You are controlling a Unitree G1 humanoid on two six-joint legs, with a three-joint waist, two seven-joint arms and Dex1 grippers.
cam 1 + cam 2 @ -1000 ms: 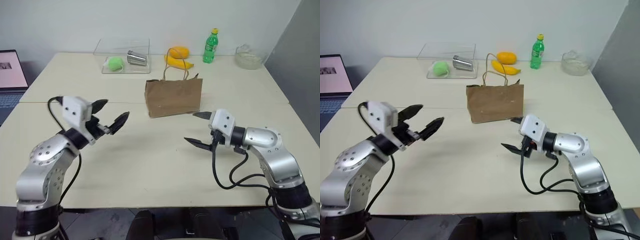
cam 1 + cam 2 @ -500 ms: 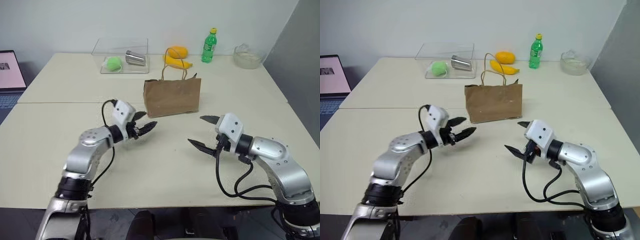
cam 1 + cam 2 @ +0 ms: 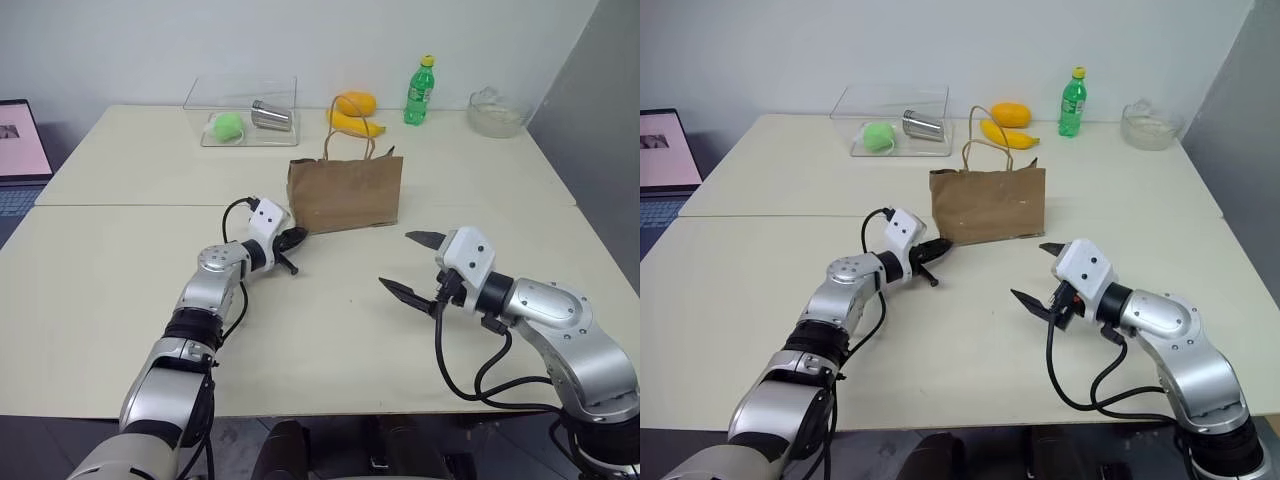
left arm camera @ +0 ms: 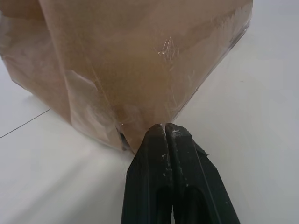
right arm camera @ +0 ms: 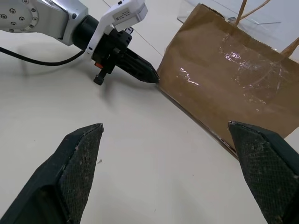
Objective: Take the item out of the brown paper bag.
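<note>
The left gripper (image 4: 164,133), fingers pressed together on nothing, touches the brown paper bag (image 3: 345,192) at its lower near corner. The right gripper (image 3: 412,263) stands wide apart, empty, farther off. The item is unseen, presumably inside above.

Four views: a head stereo pair and two wrist cameras.
The two eye views look forward and down over the pale rectangular table (image 3: 120,170), the upright kraft-brown paper bag with loop handles (image 3: 345,190) at 12 o'clock. The left wrist view sits right against the bag's lower corner (image 4: 140,135). The right wrist view looks from farther back across the table at the bag's broad face, sharing that corner.
</note>
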